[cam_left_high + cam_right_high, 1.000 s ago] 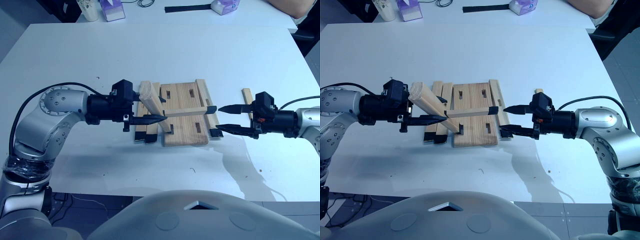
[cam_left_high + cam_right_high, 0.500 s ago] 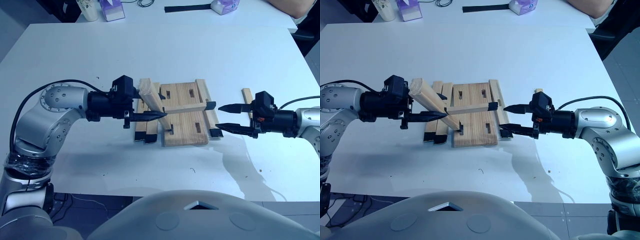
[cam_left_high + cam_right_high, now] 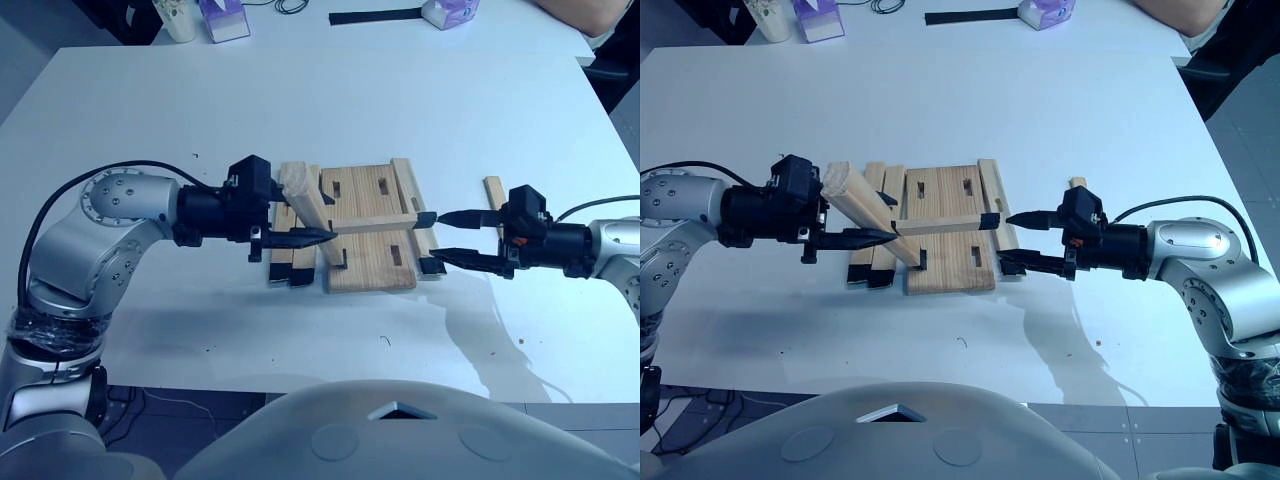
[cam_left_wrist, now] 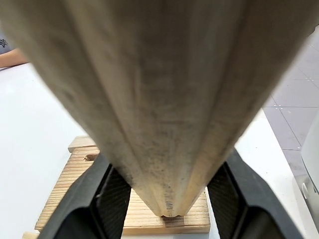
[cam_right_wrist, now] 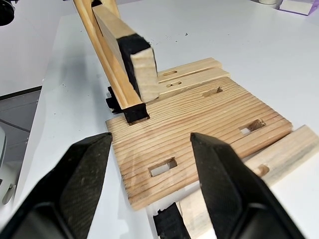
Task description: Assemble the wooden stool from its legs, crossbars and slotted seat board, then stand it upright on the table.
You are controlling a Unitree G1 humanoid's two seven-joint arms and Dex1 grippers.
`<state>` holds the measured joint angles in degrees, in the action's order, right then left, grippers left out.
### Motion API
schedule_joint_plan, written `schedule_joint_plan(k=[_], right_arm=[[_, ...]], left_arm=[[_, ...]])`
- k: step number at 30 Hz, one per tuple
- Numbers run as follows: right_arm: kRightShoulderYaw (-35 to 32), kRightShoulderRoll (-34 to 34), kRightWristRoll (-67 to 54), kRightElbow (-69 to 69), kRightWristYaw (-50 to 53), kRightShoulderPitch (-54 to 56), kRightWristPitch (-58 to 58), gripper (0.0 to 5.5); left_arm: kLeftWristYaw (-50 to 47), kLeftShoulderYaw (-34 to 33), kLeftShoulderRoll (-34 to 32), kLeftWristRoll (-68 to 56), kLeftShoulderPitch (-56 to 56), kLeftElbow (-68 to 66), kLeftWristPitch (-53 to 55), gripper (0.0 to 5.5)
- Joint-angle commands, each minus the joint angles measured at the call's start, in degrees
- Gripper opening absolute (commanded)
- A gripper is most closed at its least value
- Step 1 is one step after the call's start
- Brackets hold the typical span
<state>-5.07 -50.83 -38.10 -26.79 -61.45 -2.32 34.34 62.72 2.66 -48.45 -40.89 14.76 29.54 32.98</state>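
Currently, just left of the seat board point(image 3: 370, 262), the left gripper point(image 3: 306, 237) is seen clamped on a leg point(image 3: 302, 203), which is held tilted, its top leaning away from the board and its black-capped foot resting at the slot in the board's near-left corner. Whether the foot is fully seated in that slot cannot be told. Beside the board's left edge, under the held leg, spare wooden parts point(image 3: 870, 262) are laid flat on the table point(image 3: 400, 100). A crossbar point(image 3: 375, 222) is joined to the held leg and is carried across above the board, its black-padded free end reaching past the board's right edge. Another leg point(image 3: 410, 195) is laid flat along that right edge. Right of the board, the right gripper point(image 3: 445, 238) is held level with its fingers spread wide apart, gripping nothing, the crossbar's free end lying just in front of the upper fingertip. A short wooden strip point(image 3: 493, 189) is left well to the right of the board. The step in hand is judged to be the fitting of the leg-and-crossbar piece into the board. For the next move, the leg would probably need to be brought upright and pressed down, while the crossbar's free end is grasped or the board is steadied from the right.
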Motion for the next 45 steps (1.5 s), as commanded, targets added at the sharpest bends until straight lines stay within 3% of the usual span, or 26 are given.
schedule_joint_plan(k=[1, 21, 29, 39, 45], right_arm=[[-0.5, 0.0, -0.1, -0.6, 0.3, 0.3, -0.1, 2.90], [-0.4, 1.2, -0.4, -2.0, 2.1, -0.7, 0.4, 2.90], [-0.1, 1.4, -0.5, -2.1, 2.3, -0.6, 0.5, 2.90], [0.2, 1.4, 0.1, -1.1, 2.8, 0.1, 0.4, 2.90], [-1.9, 1.3, -2.1, 0.2, 3.0, 1.3, 1.7, 2.90]], left_arm=[[-0.1, 0.1, 0.3, 0.6, 0.8, -0.1, 0.2, 2.05], [1.5, 1.0, 0.1, 2.7, -0.5, -0.7, 0.2, 2.05], [2.2, 4.3, 0.1, 7.7, -4.6, -0.8, -3.9, 2.05], [0.2, 9.3, 0.6, 12.1, 0.5, -6.1, -2.8, 2.05], [0.6, 11.3, -2.6, 14.1, -3.6, -2.8, -3.5, 2.05]])
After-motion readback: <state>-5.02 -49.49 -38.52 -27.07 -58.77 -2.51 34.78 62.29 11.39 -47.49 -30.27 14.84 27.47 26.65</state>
